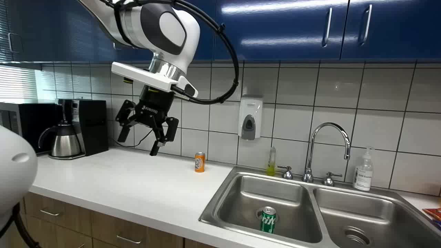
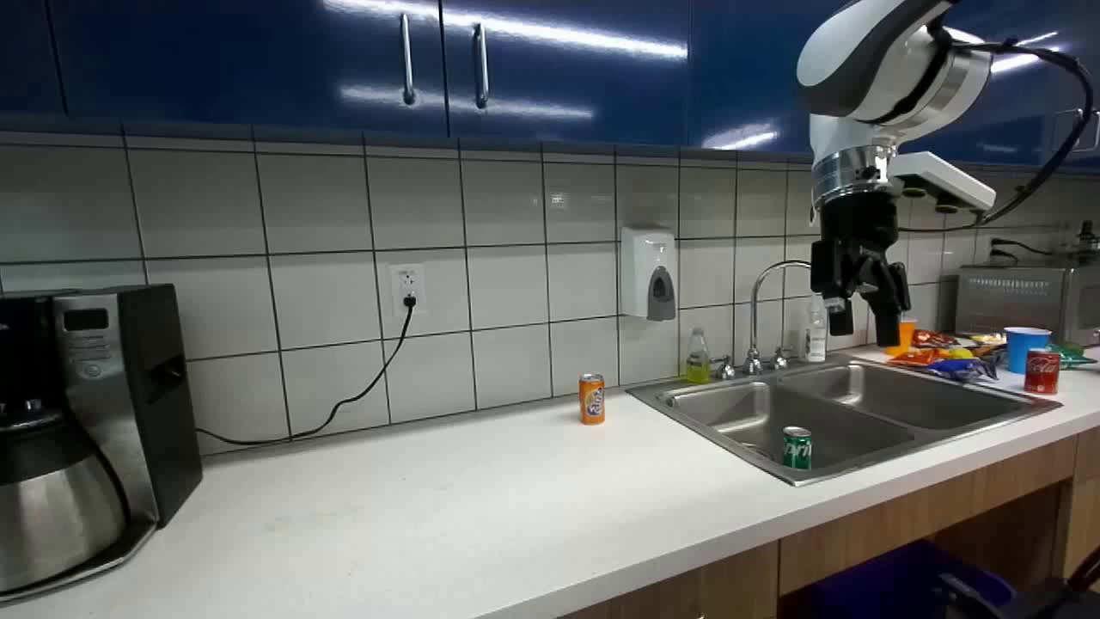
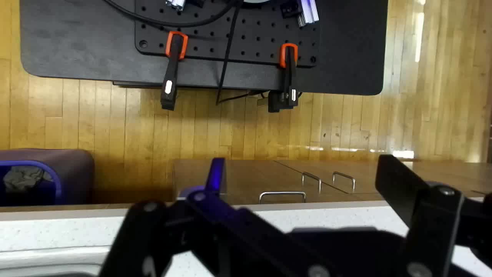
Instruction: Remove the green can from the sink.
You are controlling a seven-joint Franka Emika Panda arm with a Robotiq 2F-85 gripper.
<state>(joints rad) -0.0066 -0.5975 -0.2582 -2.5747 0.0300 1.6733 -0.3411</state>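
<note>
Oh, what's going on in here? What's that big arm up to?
A robot arm is meant to take the green can out of the sink. It isn't handling anything at this moment: its gripper hangs open in the air, with nothing in it. The green can stands upright in the basin nearer the orange can, so the job isn't done yet.

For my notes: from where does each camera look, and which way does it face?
In an exterior view: nearer the sink, facing the tiled wall; the arm and open gripper show.
In an exterior view: nearer the coffee maker, facing the tiled wall; arm and gripper show.
Wrist view: at the arm's end, looking down at floor and counter; the fingers show.
Both exterior views share the green can, in the sink.
</note>
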